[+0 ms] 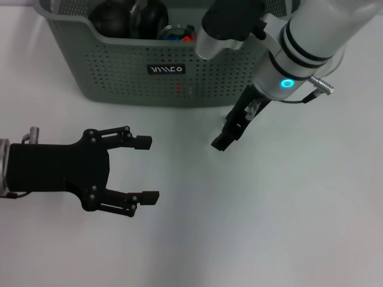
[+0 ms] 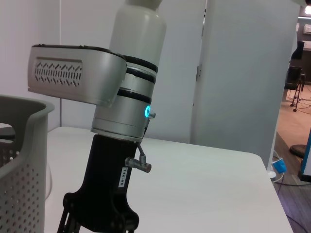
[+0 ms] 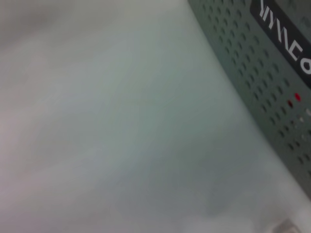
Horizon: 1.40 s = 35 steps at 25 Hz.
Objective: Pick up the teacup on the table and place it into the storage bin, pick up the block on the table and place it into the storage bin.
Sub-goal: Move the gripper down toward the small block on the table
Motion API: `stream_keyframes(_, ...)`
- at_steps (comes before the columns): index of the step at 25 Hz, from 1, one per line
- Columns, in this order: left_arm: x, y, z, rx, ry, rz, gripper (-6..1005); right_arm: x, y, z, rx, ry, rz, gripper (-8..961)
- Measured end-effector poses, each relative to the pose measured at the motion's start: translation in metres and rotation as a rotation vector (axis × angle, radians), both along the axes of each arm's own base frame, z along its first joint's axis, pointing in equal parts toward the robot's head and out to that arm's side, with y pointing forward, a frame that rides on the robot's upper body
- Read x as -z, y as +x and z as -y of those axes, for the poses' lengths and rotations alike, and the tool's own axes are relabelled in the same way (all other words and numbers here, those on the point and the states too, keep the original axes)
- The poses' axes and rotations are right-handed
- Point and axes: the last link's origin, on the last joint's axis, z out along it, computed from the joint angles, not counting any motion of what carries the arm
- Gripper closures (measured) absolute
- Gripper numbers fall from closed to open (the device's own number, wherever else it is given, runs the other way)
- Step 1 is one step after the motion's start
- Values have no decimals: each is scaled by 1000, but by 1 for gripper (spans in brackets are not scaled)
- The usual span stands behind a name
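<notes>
Small item left on the worktop; bin loaded. My left fingers hang released; right gripper's open, too.

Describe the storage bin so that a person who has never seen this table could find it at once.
On the white table, look at the far edge, beyond the left gripper. The storage bin is a grey-green plastic basket with perforated walls. Its small black label with white lettering marks it.

Grey-green perforated storage bin with black white-lettered label; white table.
</notes>
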Motion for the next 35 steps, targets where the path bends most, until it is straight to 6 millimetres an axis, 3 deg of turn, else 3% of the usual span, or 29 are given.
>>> stream_keyframes(35, 2, 4, -5, -49, -30, 24, 61, -5, 19, -14, -241, -42, 112, 208)
